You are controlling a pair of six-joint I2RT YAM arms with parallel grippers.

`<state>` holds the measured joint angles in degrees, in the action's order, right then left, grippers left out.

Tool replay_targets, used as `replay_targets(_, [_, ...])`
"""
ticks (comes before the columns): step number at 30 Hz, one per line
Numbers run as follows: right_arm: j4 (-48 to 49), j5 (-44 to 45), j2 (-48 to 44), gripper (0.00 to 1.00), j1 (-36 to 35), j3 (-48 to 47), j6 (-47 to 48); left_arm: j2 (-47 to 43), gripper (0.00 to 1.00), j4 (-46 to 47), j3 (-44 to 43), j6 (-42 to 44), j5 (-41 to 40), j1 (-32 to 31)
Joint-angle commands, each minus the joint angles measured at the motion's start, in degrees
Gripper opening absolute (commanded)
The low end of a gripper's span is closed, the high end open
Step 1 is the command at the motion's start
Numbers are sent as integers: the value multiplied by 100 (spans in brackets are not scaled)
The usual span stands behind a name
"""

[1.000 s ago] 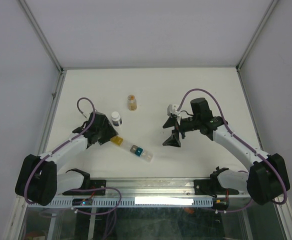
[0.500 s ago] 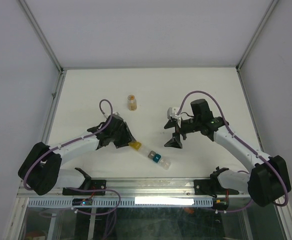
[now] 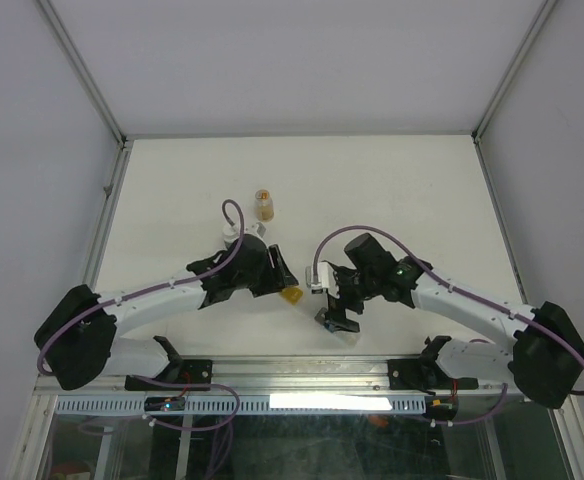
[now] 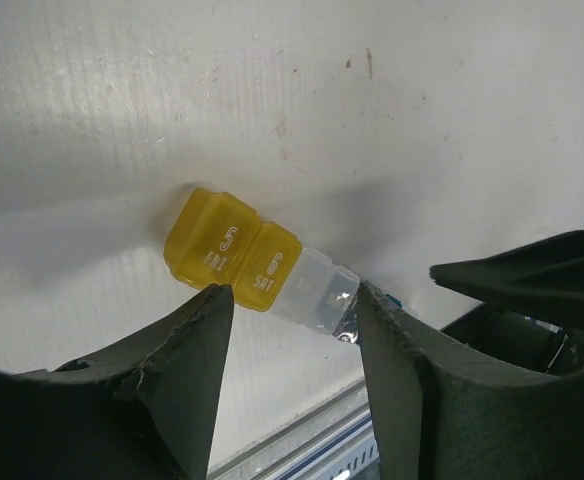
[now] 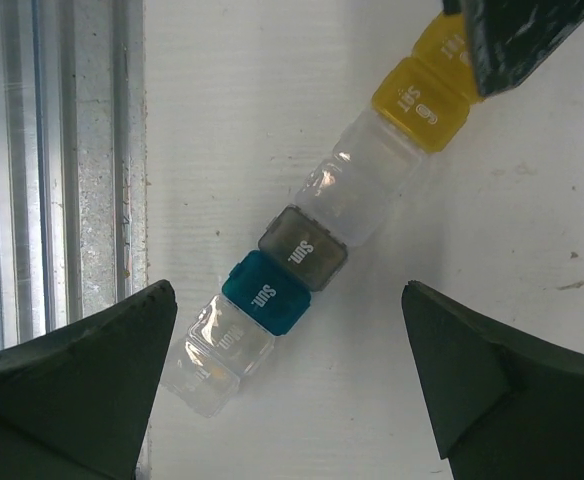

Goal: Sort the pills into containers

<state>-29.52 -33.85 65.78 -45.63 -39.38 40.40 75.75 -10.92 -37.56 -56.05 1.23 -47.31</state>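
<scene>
**Pill sorting, opening stage: both claws at the container strip, no pill placed**

The left claw [image 4: 294, 300] stands part-way released, with nothing clenched between its fingers. Its tips sit at the yellow end of the containers [image 5: 302, 250]; whether a tip touches the yellow cells [image 4: 234, 250] cannot be told. The right claw [image 5: 284, 290] is spread fully wide and empty, poised above the strip with one finger to each side, apart from it.

The containers lie as one joined, slanted row near the front of the table [image 3: 422, 180], between the two claws. From the left claw outward the row runs: two yellow cells, two clear cells [image 5: 362, 185], a smoky grey cell [image 5: 304, 250], a teal cell [image 5: 265, 292] and two last clear cells just beside the rail [image 5: 72, 150]. Every lid appears shut.

No pills are seen loose on the table, and cell contents are too unclear to judge. The amber bottle [image 3: 263, 204] stands upright, well apart. Judged from this, the strip is only positioned; opening lids, fetching pills and sorting all remain.
</scene>
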Motion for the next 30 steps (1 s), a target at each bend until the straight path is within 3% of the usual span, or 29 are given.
replay_targets(1, [194,757,193,99,-219,-42,-619,-999,55,470,235,348,-657,-37])
replay_targets(3, [264,822,343,99,-271,-60,-751,-1511,57,727,480,767,-996,-37])
replay_targets(7, [529,997,439,99,-388,27,-941,-2372,74,1503,952,1631,-1692,-25])
replay_targets(12, [684,1356,777,99,-675,39,-1021,-2515,91,2333,1091,2413,-2516,94])
replay_targets(22, [900,2335,1132,97,-960,77,-879,-2691,98,2605,1114,3275,-2894,281])
replay_targets(30, [449,1831,730,87,154,-15,-741,-2702,98,2705,1333,3603,-2167,293])
